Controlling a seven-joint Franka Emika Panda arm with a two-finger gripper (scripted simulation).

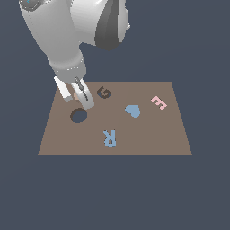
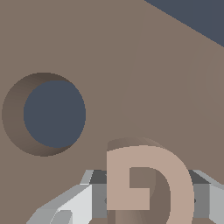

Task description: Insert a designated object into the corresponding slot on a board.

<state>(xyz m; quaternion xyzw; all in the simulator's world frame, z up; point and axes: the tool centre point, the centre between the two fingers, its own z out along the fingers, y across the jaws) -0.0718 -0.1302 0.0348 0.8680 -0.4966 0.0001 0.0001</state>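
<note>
Wrist view: gripper (image 2: 146, 199) pinches the tan G block (image 2: 151, 179) just above the brown board (image 2: 131, 65), near the round hole (image 2: 46, 113), G-shaped slot (image 1: 104, 93) out of view.

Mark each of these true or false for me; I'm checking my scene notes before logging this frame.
1. The tan G sits between the fingers of the gripper. True.
2. The tan G already fills the G slot. False: the slot is empty and dark, apart from the gripper.
3. The round hole lies just below the gripper in the exterior view. True.
4. The blue R lies beside the pink E. False: they lie far apart, with the blue heart roughly between them.
5. The board is brown. True.
</note>
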